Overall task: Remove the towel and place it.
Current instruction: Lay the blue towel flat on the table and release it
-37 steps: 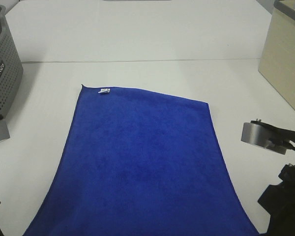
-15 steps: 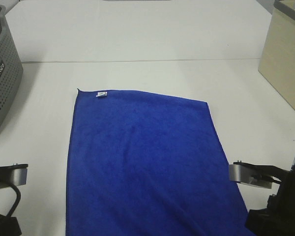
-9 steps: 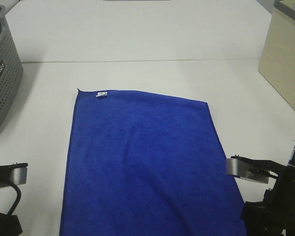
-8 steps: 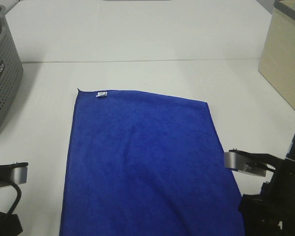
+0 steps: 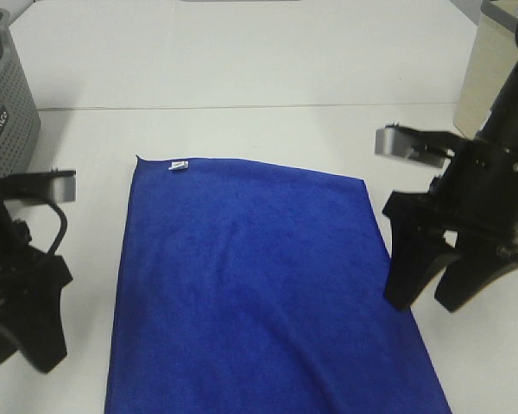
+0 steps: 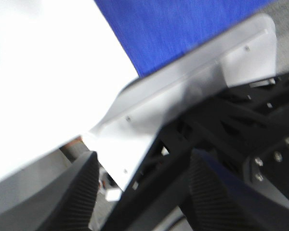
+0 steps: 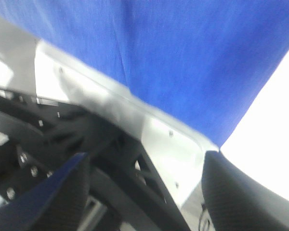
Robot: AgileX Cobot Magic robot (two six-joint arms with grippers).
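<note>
Blue plush cloth, one piece: the towel (image 5: 250, 285) lies spread flat on the white counter (image 5: 268, 129) between the two arms, with its near end running out of the high view. One small white tag (image 5: 180, 165) sits at its far left corner. The left claw (image 5: 23, 362) hangs over bare counter just beside the towel's left long edge, its fingers spread apart and holding nothing. The right claw (image 5: 425, 304) hangs at the right long edge, also spread apart and empty, and its inner finger seems to overlap the hem in the high view. How high either claw stands above the counter cannot be told. Step in hand, as judged: closing in for a two-sided pickup. To do it well, each claw should straddle its own hem at matching points along the length, with one finger over the cloth and one outside it. Both should then come down until the tips meet the counter and close slowly, so the thin pile gathers into a pinch instead of sliding away. Lifting both together would keep the sheet from bunching or dragging. Count: one towel, one tag, two claws, one grey perforated basket (image 5: 4, 112) at far left and one pale box (image 5: 492, 86) at far right.
</note>
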